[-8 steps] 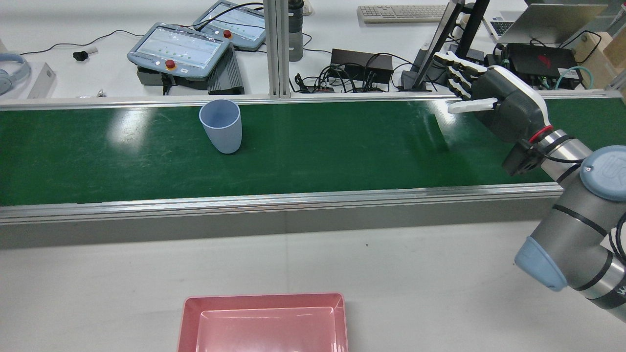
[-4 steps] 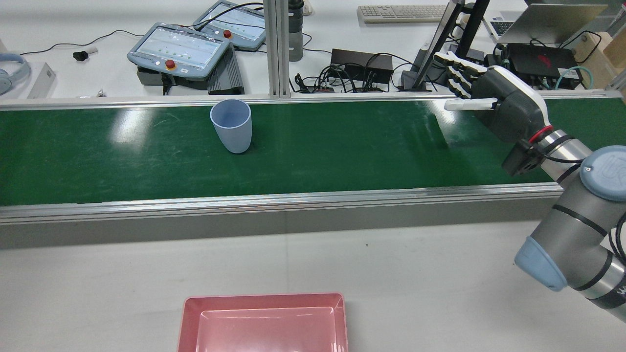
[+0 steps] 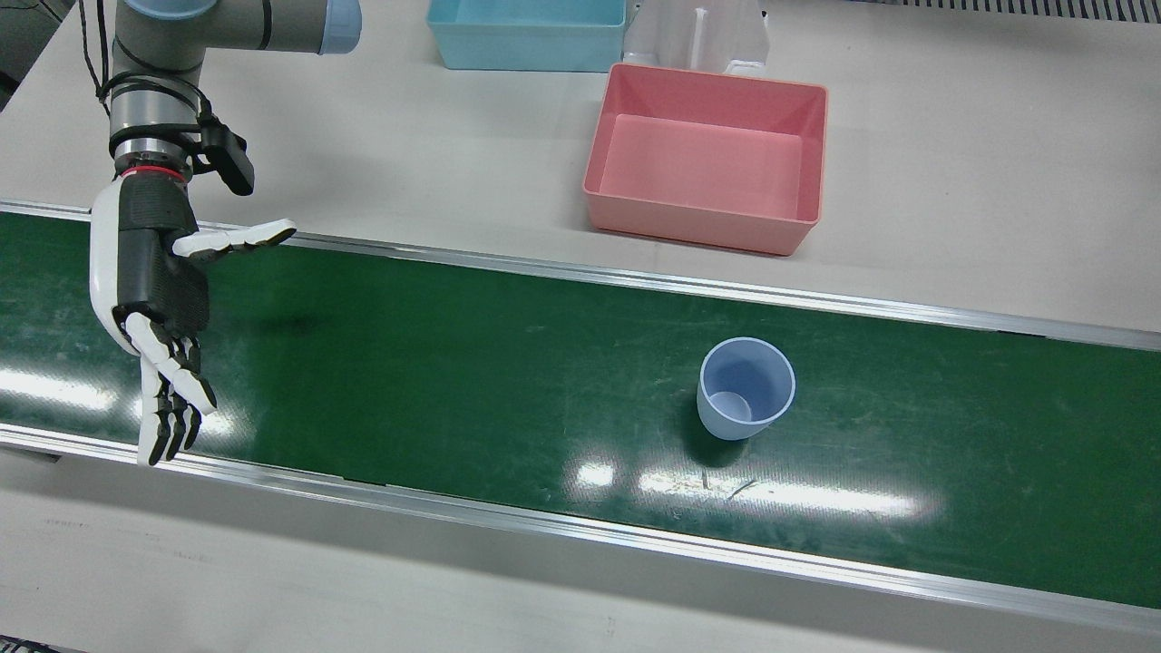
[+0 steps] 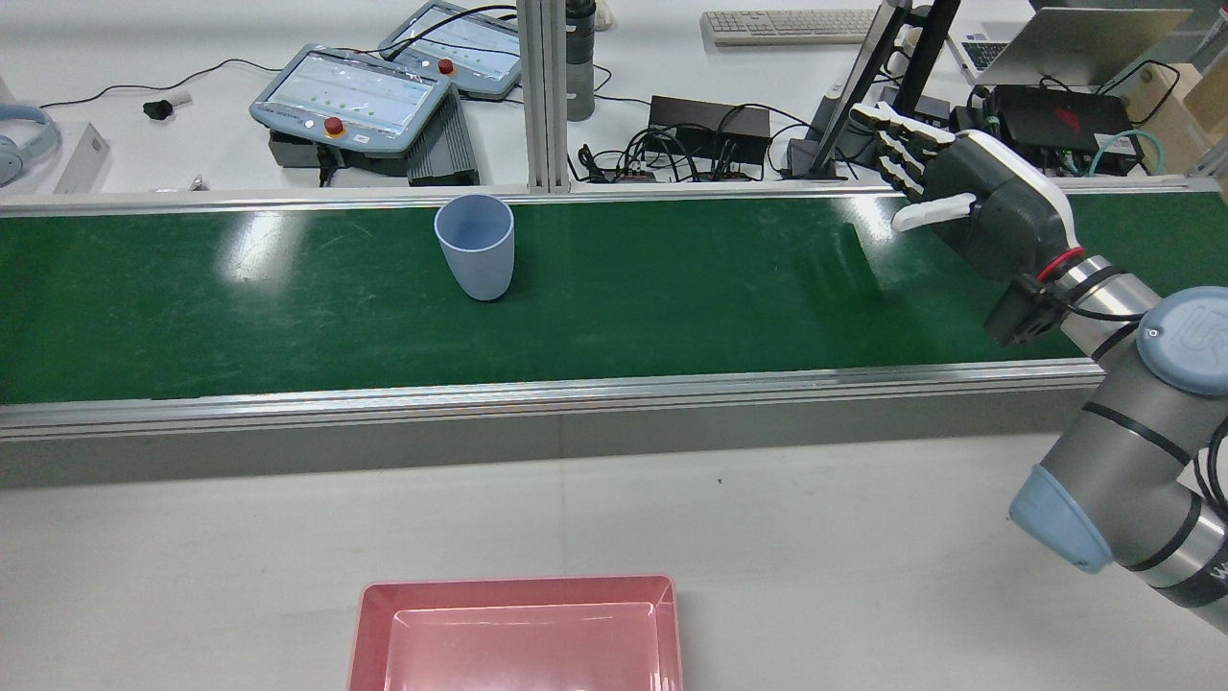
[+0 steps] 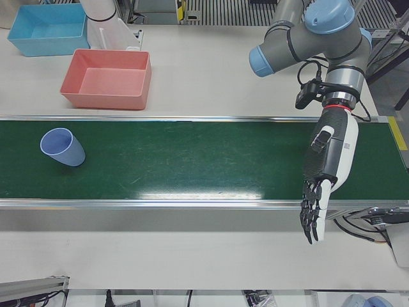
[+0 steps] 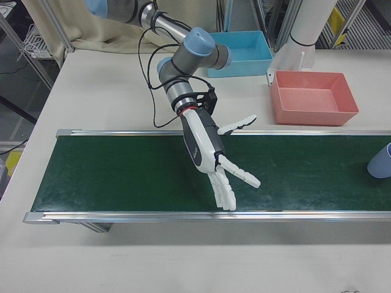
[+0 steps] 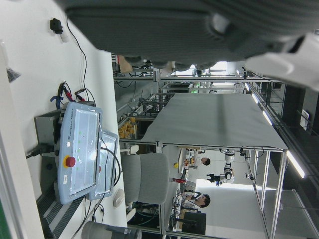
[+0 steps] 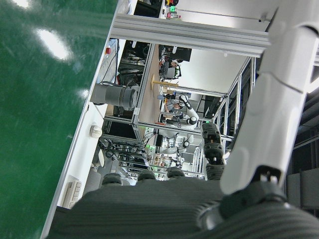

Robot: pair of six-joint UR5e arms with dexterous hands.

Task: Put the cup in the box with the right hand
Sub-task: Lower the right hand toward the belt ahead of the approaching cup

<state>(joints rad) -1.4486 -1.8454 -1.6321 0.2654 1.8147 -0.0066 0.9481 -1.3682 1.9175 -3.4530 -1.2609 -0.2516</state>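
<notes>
- Cup (image 3: 744, 390): pale blue, empty, standing on the green belt (image 3: 453, 381) right of centre in the front view, about midway across the belt's width. Nothing touches it.
- Its long axis is vertical. The mouth opens upward and the narrower base sits on the belt, so a grip has to come in from the side, around the wall.
- Pink box (image 3: 707, 227) sits on the white table just above the belt's upper rail, empty, a little left of the cup in that view.
- Right hand (image 3: 154, 281) hovers over the belt at the far left of the front view, well apart from the cup. It is released: thumb splayed toward the cup, fingers (image 3: 168, 408) straight and holding nothing.
- From this hand the cup lies straight along the belt, toward frame right, so the reach is likely a sideways run.
- Left hand (image 5: 329, 163), at the right of the left-front view, hangs slack over the belt's near rail, also holding nothing.
</notes>
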